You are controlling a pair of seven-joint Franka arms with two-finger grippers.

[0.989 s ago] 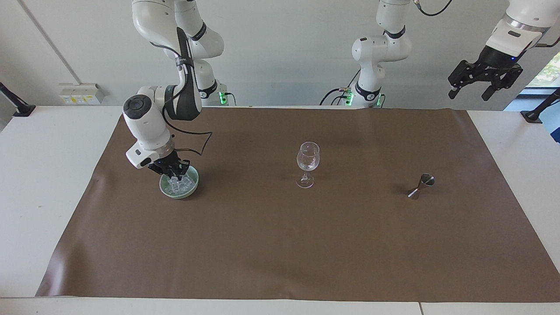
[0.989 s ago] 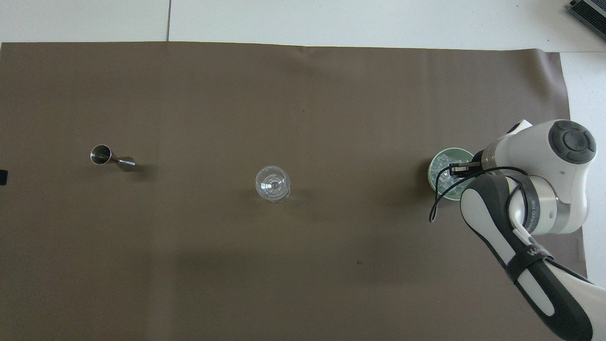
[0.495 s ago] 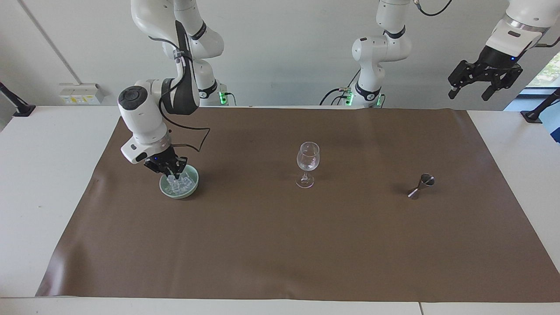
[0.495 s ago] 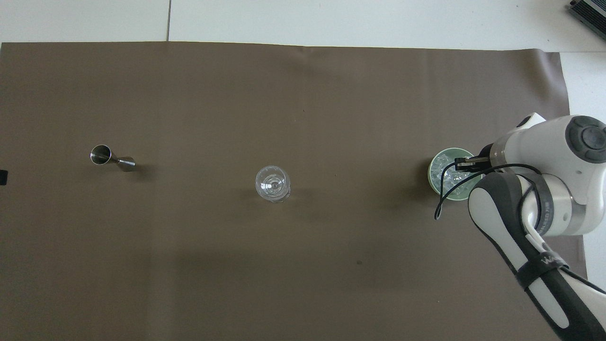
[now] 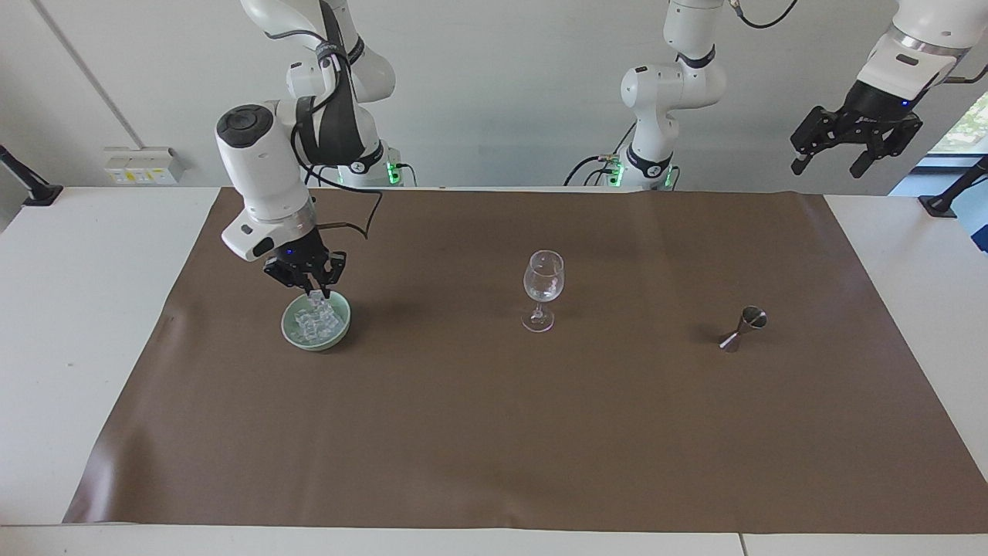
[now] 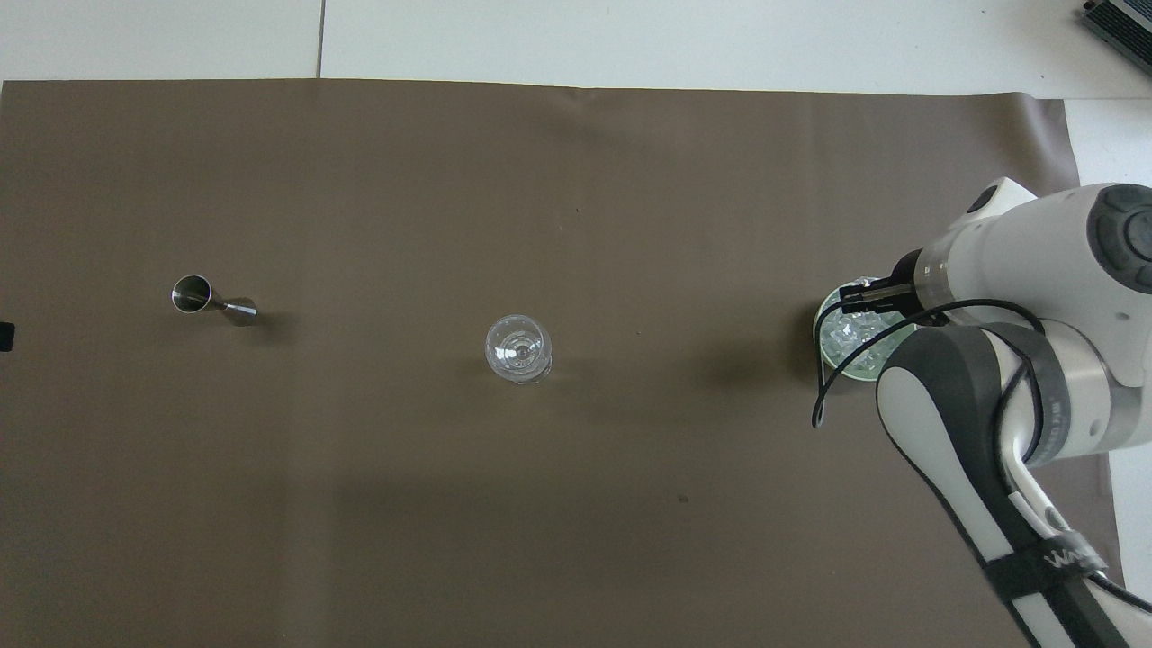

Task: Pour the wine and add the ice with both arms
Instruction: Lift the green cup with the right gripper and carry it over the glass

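A mat (image 5: 494,432) covers the middle of the table (image 5: 69,324). On it, three things stand in a row across the table. The bowl (image 5: 316,325) sits toward the right arm's end, with the ice (image 5: 316,323) in it. The stemmed glass (image 5: 543,289) stands upright at the middle. The jigger (image 5: 742,328) stands upright toward the left arm's end, well apart from the glass.

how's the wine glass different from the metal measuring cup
The wine glass is clear and stands upright mid-mat; the metal measuring cup is dull silver and stands upright toward the left arm's end. The glass is taller, with a round bowl on a thin stem; the measuring cup is a small double cone. Neither gripper touches either one.
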